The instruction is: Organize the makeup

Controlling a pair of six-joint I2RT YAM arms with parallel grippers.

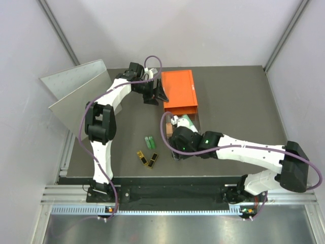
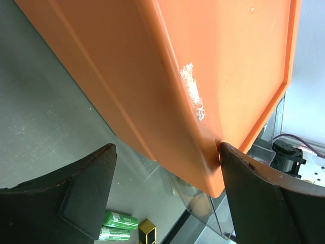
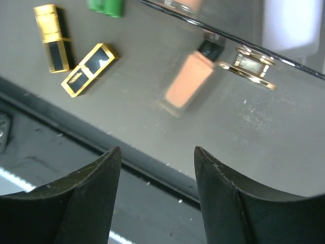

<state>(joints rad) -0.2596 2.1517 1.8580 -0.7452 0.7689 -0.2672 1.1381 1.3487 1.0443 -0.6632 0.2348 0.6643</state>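
Note:
Two green tubes and two black-gold lipsticks lie on the table in front of the orange box. My left gripper is open at the box's left front corner; in the left wrist view its right finger touches that corner. My right gripper is open and empty by the pulled-out clear drawer. The right wrist view shows the gripper, the lipsticks, the tubes and a blurred peach bottle with a black cap beside a gold ring-shaped piece. Two lipsticks are in view.
A grey metal panel leans at the back left. The black front rail runs along the table's near edge. White walls close in both sides. The tubes and a lipstick also show below the box in the left wrist view.

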